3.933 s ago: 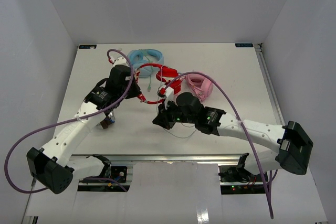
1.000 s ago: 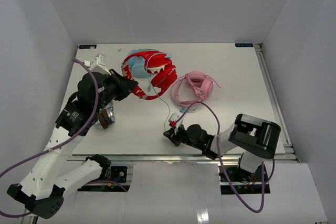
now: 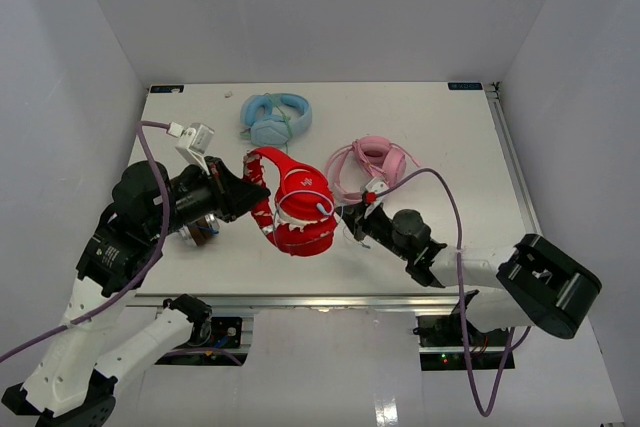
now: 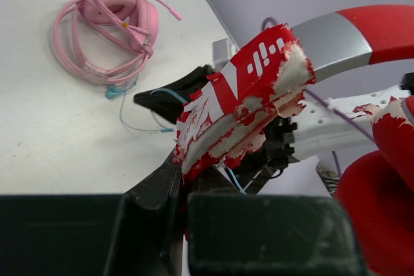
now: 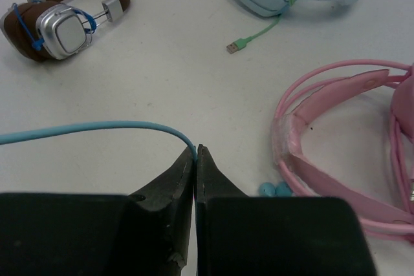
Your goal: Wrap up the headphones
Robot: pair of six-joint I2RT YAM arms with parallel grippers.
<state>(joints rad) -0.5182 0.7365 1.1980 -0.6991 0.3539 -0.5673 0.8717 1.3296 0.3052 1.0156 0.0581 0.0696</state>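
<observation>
The red headphones (image 3: 298,205) are lifted over the table's front middle. My left gripper (image 3: 251,191) is shut on their peeling red headband (image 4: 242,105); a grey slider and a red earcup (image 4: 378,192) show at the right of the left wrist view. My right gripper (image 3: 352,219) is shut on the thin pale-blue cable (image 5: 97,128), which leaves the pinched fingertips to the left in the right wrist view. The cable's run to the headphones is hard to trace from above.
Pink headphones (image 3: 368,165) lie just right of the red ones, close to my right gripper, also in the right wrist view (image 5: 349,134). Light-blue headphones (image 3: 276,115) lie at the back. Brown-and-silver headphones (image 5: 61,17) lie under my left arm. White walls surround the table (image 3: 460,147).
</observation>
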